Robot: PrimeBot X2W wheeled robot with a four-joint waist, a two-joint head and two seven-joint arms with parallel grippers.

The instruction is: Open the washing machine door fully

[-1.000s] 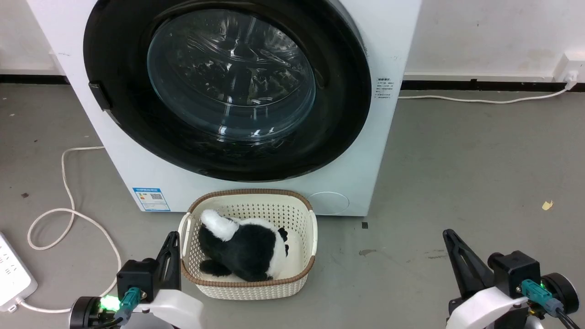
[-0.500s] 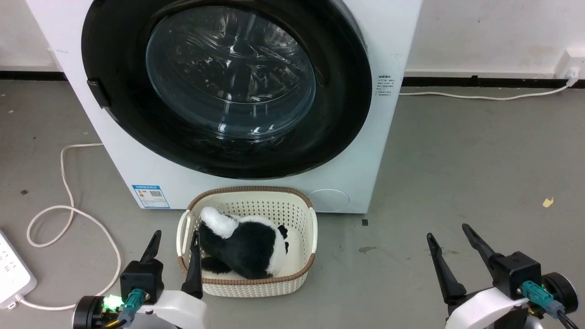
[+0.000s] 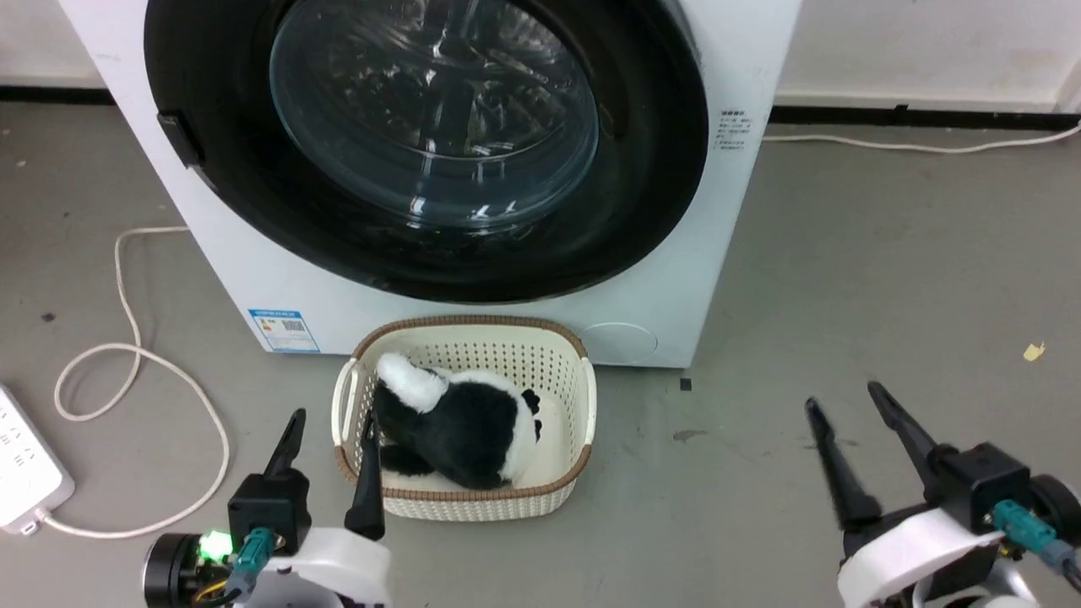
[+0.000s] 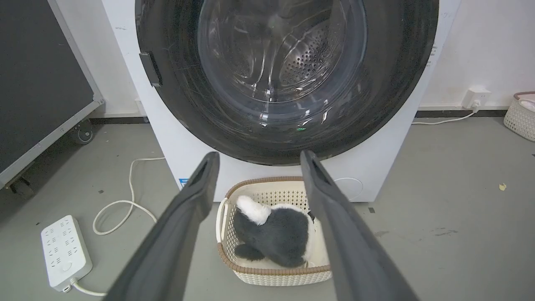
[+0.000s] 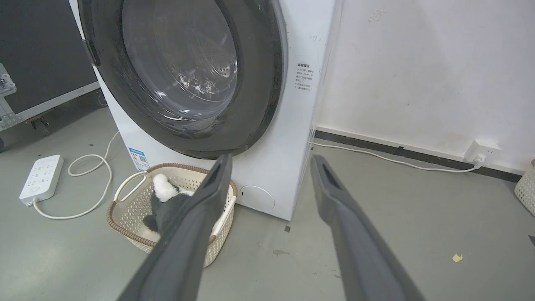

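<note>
The white washing machine (image 3: 743, 51) (image 4: 125, 50) (image 5: 296, 125) stands ahead with its round glossy black door (image 3: 642, 194) (image 4: 393, 83) (image 5: 259, 96) lying flat against the front, the glass bowl window (image 3: 431, 110) at its centre. A small black latch tab (image 3: 171, 139) sits on the door's left rim. My left gripper (image 3: 332, 418) (image 4: 257, 156) is open low at the left, beside the basket. My right gripper (image 3: 844, 395) (image 5: 271, 159) is open low at the right over bare floor. Both are well short of the door.
A cream basket (image 3: 566, 481) (image 4: 271, 274) (image 5: 125, 209) holding a black-and-white plush toy (image 3: 456, 426) sits on the floor right in front of the washer. A white power strip (image 3: 25, 473) (image 4: 64, 251) and looping cable (image 3: 127, 371) lie left. A dark wheeled panel (image 4: 37, 83) stands far left.
Both grippers went from shut to open about two seconds ago. The head camera has tipped down and nearer, so the washer sits higher and larger.
</note>
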